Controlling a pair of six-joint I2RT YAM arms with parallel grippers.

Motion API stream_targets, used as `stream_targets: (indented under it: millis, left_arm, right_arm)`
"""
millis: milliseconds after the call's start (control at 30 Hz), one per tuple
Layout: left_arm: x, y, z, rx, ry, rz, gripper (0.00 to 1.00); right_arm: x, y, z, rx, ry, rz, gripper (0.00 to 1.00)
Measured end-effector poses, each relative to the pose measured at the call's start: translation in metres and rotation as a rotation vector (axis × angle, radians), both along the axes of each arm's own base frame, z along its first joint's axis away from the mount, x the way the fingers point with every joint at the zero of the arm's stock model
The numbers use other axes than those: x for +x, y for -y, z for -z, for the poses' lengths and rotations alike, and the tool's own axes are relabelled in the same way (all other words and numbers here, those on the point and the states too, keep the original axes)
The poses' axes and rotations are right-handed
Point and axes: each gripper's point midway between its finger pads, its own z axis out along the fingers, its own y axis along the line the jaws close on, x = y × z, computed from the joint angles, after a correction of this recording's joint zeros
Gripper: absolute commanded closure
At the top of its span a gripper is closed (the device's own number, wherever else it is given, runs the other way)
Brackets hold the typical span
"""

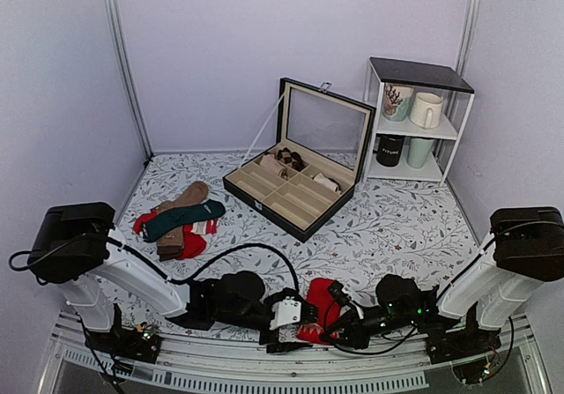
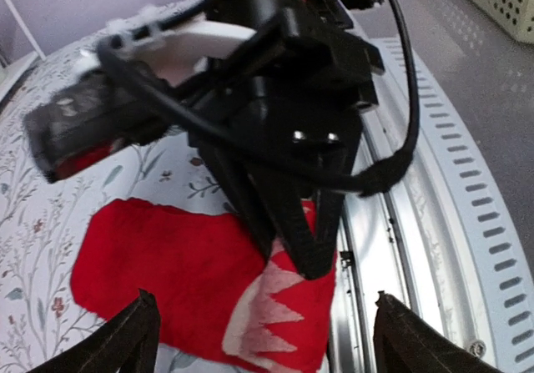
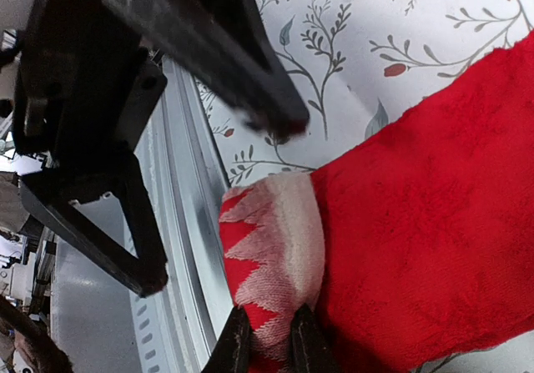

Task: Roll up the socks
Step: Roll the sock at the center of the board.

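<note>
The right gripper (image 3: 271,352) has its two fingers (image 3: 236,348) drawn close together, pinching the beige zigzag cuff (image 3: 279,239) of the red socks (image 3: 417,223) at its 6 o'clock edge in the right wrist view. The fuzzy red body spreads from there toward 3 o'clock, lying flat on the floral tablecloth (image 1: 397,226). The left gripper (image 2: 271,335) stands wide open just beside it. Its fingertips (image 2: 138,335) are far apart and straddle the socks without touching them, with the right gripper's dark fingers coming down on the cuff between them. The cuff lies at the near edge of the cloth, against the slotted metal rail (image 2: 434,223). From the overhead camera, the socks sit at about 6 o'clock on the table, between the two wrists, and both arms reach inward from their bases. A pile of other socks (image 1: 181,219), dark green, brown and striped, lies well apart at 9 o'clock. A black box (image 1: 264,213) with its glass lid raised stands near the centre toward 12 o'clock. A white shelf (image 1: 421,75) holding mugs (image 1: 426,110) stands at 2 o'clock.
</note>
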Motion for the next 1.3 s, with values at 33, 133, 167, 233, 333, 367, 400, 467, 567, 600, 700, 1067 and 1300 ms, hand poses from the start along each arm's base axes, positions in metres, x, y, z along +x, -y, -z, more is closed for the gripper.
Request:
stream_targets:
  millis: [33, 133, 167, 233, 333, 367, 400, 467, 567, 600, 700, 1067, 1300]
  left_arm:
    - [-0.004, 0.003, 0.006, 0.018, -0.005, 0.017, 0.18]
    - [-0.009, 0.001, 0.021, 0.072, -0.014, 0.038, 0.30]
    - [-0.009, -0.001, 0.024, 0.086, -0.020, 0.039, 0.34]
    - [-0.011, -0.003, 0.027, 0.103, -0.025, 0.044, 0.37]
    - [-0.011, -0.006, 0.031, 0.121, -0.026, 0.040, 0.41]
    - [-0.010, -0.006, 0.032, 0.125, -0.025, 0.037, 0.43]
    - [-0.009, -0.007, 0.033, 0.131, -0.024, 0.032, 0.43]
    - [-0.008, -0.007, 0.034, 0.135, -0.020, 0.026, 0.43]
    - [-0.007, -0.005, 0.035, 0.140, -0.015, 0.019, 0.44]
    - [-0.006, -0.005, 0.036, 0.143, -0.014, 0.015, 0.46]
    - [-0.004, -0.006, 0.043, 0.159, -0.012, 0.007, 0.51]
    - [-0.003, -0.005, 0.044, 0.163, -0.007, 0.005, 0.67]
    - [-0.005, -0.002, 0.045, 0.185, -0.014, 0.023, 0.79]
  right_arm:
    - [0.000, 0.000, 0.000, 0.000, 0.000, 0.000, 0.94]
    - [0.000, 0.000, 0.000, 0.000, -0.001, 0.000, 0.94]
    - [0.000, 0.000, 0.000, 0.000, -0.001, 0.000, 0.94]
    - [0.000, 0.000, 0.000, 0.001, -0.004, -0.001, 0.94]
    - [0.000, 0.000, 0.000, 0.001, -0.005, -0.003, 0.94]
    - [0.000, 0.000, 0.000, 0.001, -0.006, -0.003, 0.94]
    - [0.000, 0.000, 0.000, 0.001, -0.007, -0.004, 0.94]
    - [0.001, 0.000, 0.000, 0.002, -0.009, -0.005, 0.94]
    - [0.000, 0.000, 0.000, 0.003, -0.011, -0.006, 0.94]
    - [0.000, 0.000, 0.000, 0.003, -0.012, -0.007, 0.94]
    - [0.000, 0.000, 0.000, 0.003, -0.014, -0.009, 0.94]
    - [0.001, 0.000, 0.001, 0.008, -0.025, -0.017, 0.94]
    - [0.001, 0.000, 0.001, 0.008, -0.032, -0.018, 0.94]
